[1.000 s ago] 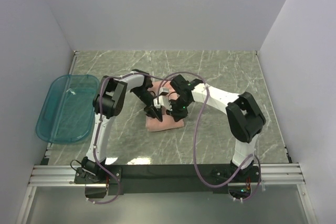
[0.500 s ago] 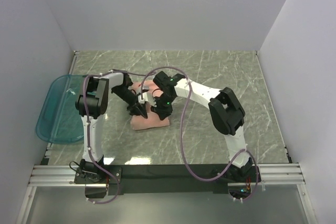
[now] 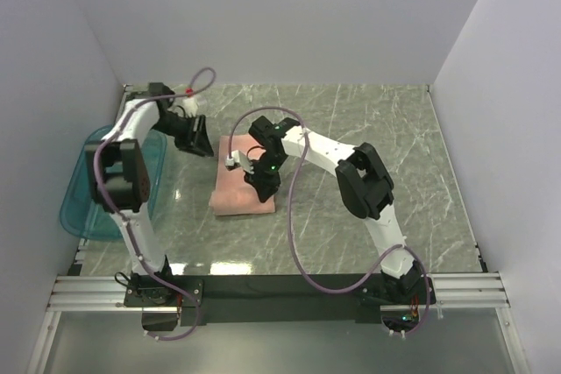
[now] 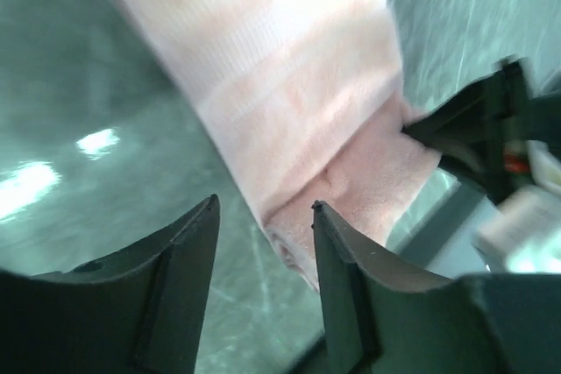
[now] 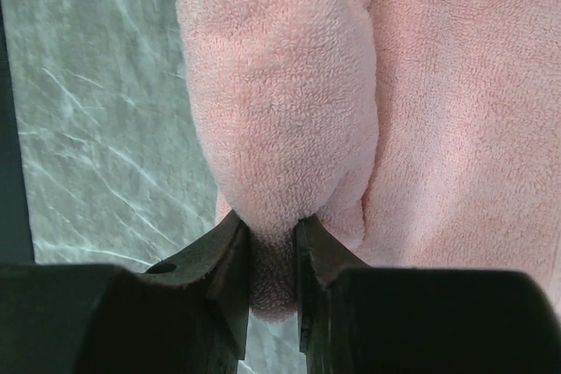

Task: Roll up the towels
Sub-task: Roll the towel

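- Top view: a salmon-pink towel [image 3: 238,201] lies on the marble table [image 3: 368,120], a little left of centre. From above it looks like a thick, flattish oblong.
- The right gripper [image 3: 254,178] reaches in from the right and sits on the towel's near right part.
- The left gripper [image 3: 200,139] hangs apart from the towel, over the table to its far left. A teal tray [image 3: 77,208] lies at the table's left edge, partly behind the left arm.
- Left wrist view: the left gripper [image 4: 263,208] has its two dark fingers spread with nothing gripped between them, so it is released. Beyond them the towel [image 4: 289,102] shows as a plump bundle, and its nearer end looks curled in on itself.
- Right wrist view: the right gripper [image 5: 272,234] is clenched on the end of a thick, rounded ridge of the towel [image 5: 280,94]. A flatter stretch of cloth lies to the right of the ridge, with bare table [image 5: 96,111] to the left.
- Progress, as a judgement: the rolling seems well begun but unfinished. Part of the cloth is wound into a fat ridge. The flat stretch beside it appears yet to be taken up, and the roll looks loose.
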`<state>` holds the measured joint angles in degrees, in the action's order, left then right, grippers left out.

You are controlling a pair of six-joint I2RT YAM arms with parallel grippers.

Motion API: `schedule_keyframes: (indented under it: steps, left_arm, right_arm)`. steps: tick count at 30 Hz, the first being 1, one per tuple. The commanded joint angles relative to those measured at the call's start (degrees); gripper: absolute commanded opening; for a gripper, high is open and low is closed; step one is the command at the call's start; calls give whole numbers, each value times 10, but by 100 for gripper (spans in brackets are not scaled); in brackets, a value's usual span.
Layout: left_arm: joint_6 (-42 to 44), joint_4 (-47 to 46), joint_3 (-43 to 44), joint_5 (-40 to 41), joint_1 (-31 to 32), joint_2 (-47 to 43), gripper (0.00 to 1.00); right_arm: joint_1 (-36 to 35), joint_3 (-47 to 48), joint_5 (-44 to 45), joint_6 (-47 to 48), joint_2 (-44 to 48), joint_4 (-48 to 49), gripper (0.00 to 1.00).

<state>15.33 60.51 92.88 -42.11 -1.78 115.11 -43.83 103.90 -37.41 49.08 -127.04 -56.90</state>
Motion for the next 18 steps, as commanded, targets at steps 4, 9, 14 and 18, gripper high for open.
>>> schedule_keyframes:
  steps: [4, 9, 14, 18]
  left_arm:
    - [22, -149, -92, -21, -45, -226, 57]
    - [97, -195, -231, 6, -15, -360, 64]
    - [224, -199, -362, 56, 79, -462, 70]
    - [296, -238, -438, 103, 184, -505, 72]
  right_arm:
    - [-4, 39, -40, -9, -108, -95, 0]
    - [18, 71, -83, -12, -148, -115, 0]
    - [46, 99, -145, -28, -183, -117, 0]
    - [58, 148, -169, -32, -227, -159, 0]
